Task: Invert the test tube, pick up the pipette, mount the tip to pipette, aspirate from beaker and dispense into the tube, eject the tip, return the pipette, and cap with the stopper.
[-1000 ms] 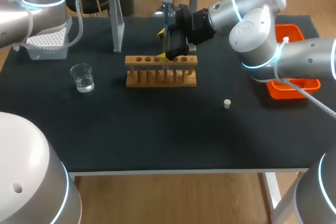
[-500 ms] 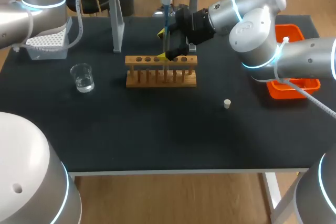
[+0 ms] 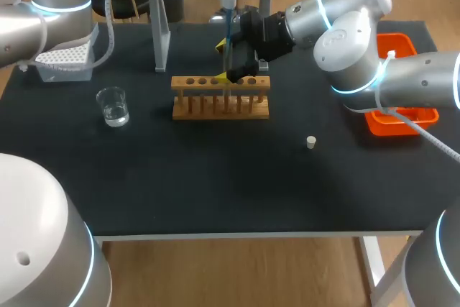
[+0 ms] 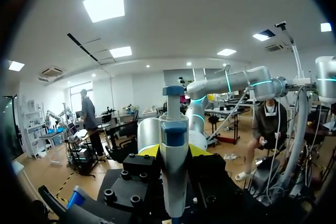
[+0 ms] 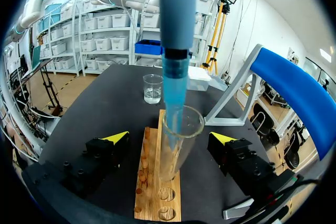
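While you watch from the head view, your left arm hangs the pipette (image 3: 227,16) upright over the wooden rack (image 3: 221,98). The right gripper (image 3: 227,62) reaches in at a slant beside it.

Left wrist view: your left gripper (image 4: 174,150) clamps the smooth grey-blue barrel.

Right wrist view: its 2 fingers stand apart, not touching the clear glass test tube (image 5: 176,145) racked between them. The translucent blue tip (image 5: 173,98) is inside its mouth.

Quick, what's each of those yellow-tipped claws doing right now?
Left gripper: closed on the pipette.
Right gripper: open, straddling the test tube without touching it.
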You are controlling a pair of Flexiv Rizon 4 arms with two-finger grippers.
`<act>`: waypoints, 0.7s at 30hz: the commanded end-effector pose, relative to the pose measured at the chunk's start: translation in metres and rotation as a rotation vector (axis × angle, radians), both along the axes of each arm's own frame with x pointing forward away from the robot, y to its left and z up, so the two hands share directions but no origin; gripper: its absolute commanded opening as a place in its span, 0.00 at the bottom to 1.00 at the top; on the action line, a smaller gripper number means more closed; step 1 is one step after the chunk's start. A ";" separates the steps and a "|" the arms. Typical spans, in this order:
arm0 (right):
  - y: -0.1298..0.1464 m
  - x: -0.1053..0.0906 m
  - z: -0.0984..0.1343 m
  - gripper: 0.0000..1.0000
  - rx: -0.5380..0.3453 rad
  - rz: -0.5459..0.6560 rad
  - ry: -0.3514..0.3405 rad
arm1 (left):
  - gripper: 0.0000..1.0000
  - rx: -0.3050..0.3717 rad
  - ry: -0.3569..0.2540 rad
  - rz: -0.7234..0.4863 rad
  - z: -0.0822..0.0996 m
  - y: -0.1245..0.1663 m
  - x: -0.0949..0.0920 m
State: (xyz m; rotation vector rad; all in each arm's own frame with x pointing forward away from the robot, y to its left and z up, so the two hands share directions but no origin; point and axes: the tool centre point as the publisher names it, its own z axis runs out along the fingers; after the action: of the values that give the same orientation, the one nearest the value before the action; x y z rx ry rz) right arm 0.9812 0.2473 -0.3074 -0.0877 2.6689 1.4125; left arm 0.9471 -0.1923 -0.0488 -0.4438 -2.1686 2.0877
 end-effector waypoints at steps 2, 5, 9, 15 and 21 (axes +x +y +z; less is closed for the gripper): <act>0.000 0.001 0.001 1.00 -0.003 0.003 0.002 | 0.00 0.002 0.002 -0.011 -0.002 -0.002 0.003; 0.000 0.001 0.001 1.00 -0.003 0.003 0.002 | 0.00 0.001 0.003 -0.015 -0.003 -0.003 0.003; 0.000 0.001 0.001 1.00 -0.003 0.003 0.002 | 0.00 -0.001 0.003 -0.015 -0.004 -0.003 0.003; 0.000 0.001 0.001 1.00 -0.003 0.003 0.002 | 0.00 -0.001 0.005 -0.016 -0.006 -0.004 0.003; 0.000 0.001 0.001 1.00 -0.003 0.003 0.002 | 0.00 -0.001 0.006 -0.015 -0.008 -0.004 0.003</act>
State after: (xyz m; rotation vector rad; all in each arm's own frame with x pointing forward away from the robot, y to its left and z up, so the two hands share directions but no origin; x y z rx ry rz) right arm 0.9812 0.2473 -0.3074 -0.0877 2.6689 1.4125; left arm 0.9479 -0.1964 -0.0561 -0.4457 -2.1603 2.0799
